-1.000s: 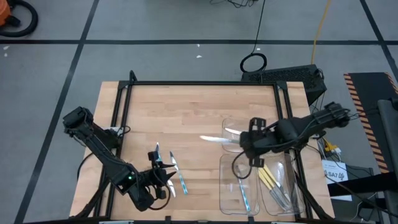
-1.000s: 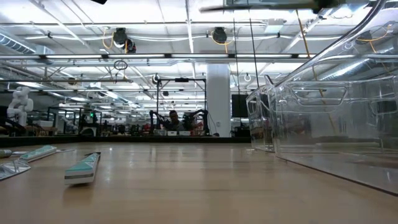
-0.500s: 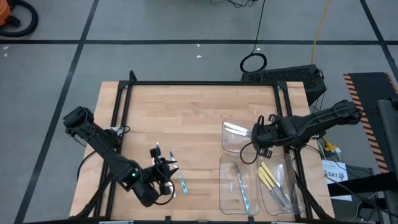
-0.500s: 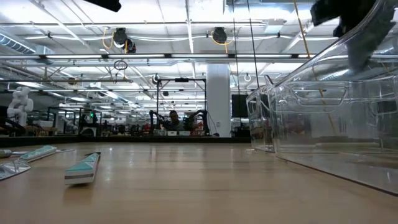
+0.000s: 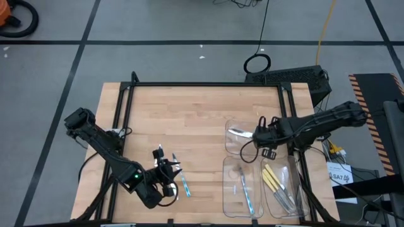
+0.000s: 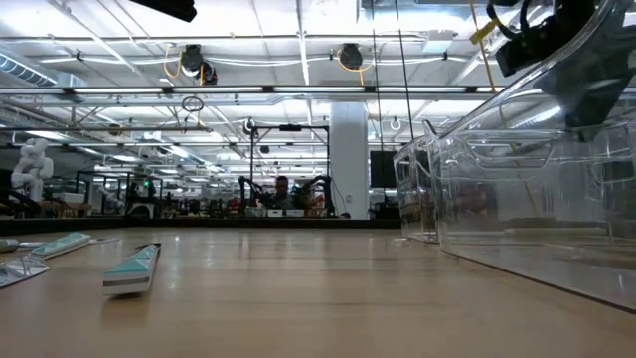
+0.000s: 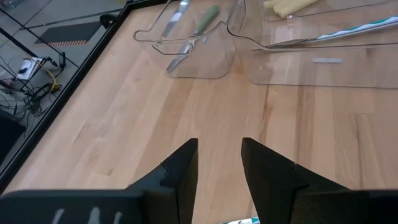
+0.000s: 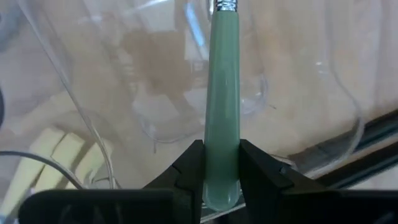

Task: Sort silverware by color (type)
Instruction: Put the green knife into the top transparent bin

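My right gripper point(image 5: 257, 134) is shut on a green-handled utensil point(image 8: 224, 93) over the far clear tray point(image 5: 235, 146). The utensil's silver end point(image 5: 237, 132) points toward the table's left and reaches into that tray point(image 7: 198, 65). My left gripper point(image 5: 169, 175) hovers open near the front left with nothing between its fingers point(image 7: 219, 165). Loose silverware lies on the wood beside it: a blue-handled piece point(image 5: 184, 184) and two others point(image 5: 159, 153). In the low view their handle ends point(image 6: 132, 268) rest flat on the table. My right gripper pinches the green handle near its free end point(image 8: 222, 163) between its two fingers. The fingers point down and lie across the handle. The utensil sticks out sideways toward the table's left, its metal end lowered into the far tray; whether it touches the tray floor I cannot tell.
Two more clear trays stand at the front right: one point(image 5: 228, 200) holds a blue-handled piece, the other point(image 5: 302, 203) holds yellow-handled ones point(image 5: 271, 180). A black frame point(image 5: 208, 84) runs along the table's edges. Bare wood lies between the loose silverware and the trays.
My right gripper has gone down and toward the table's right edge with the green utensil. It was already over the far tray, and the utensil's metal end now lies within the tray's outline.
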You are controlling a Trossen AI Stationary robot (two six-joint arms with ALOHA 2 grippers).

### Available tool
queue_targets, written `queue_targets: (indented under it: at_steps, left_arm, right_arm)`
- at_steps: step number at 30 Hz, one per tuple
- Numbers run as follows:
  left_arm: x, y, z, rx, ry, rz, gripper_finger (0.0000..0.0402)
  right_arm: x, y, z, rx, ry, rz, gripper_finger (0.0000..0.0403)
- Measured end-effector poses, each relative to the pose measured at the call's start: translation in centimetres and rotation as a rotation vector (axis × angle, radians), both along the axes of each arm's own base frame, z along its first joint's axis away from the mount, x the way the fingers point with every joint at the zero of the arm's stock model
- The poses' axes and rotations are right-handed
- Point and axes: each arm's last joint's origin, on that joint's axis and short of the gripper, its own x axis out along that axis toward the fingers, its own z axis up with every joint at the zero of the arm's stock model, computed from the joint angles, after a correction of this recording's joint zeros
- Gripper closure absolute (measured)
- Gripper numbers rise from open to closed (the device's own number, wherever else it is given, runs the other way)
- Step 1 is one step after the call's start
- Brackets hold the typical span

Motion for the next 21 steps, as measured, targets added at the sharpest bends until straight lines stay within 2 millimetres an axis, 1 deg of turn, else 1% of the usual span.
queue_targets:
  at_steps: [10,16,21]
  left_arm:
    - [0.0,0.0,0.0,0.006,0.003,-0.004,0.0270]
    - [0.0,0.0,0.0,0.006,0.003,-0.004,0.0270]
    - [0.0,0.0,0.0,0.006,0.002,-0.003,0.0270]
  right_arm:
    - [0.2,-0.7,-1.7,0.018,0.013,0.047,0.0329]
    - [0.5,-1.0,-2.4,0.025,-0.019,0.082,0.0328]
    - [0.6,-1.2,-2.9,0.025,0.001,0.086,0.0326]
